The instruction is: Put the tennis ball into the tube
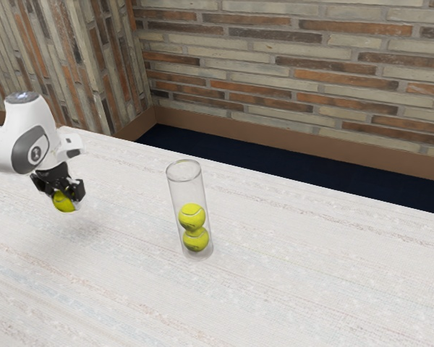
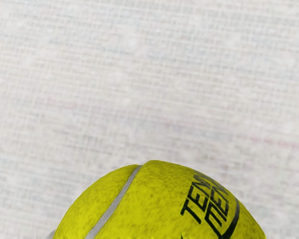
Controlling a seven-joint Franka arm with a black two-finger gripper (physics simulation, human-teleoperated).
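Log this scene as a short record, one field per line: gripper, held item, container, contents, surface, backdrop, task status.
Gripper: black fingers closed on a tennis ball
Held item: yellow-green, pale seam, black lettering; raised above the table
Container: clear tube, upright
Contents: two tennis balls, the upper ball stacked on the lower ball
Surface: whitish table with faint streaks
Backdrop: brick wall with a brown baseboard
Task status: held ball not yet in the tube; it is toward the exterior view's left of it
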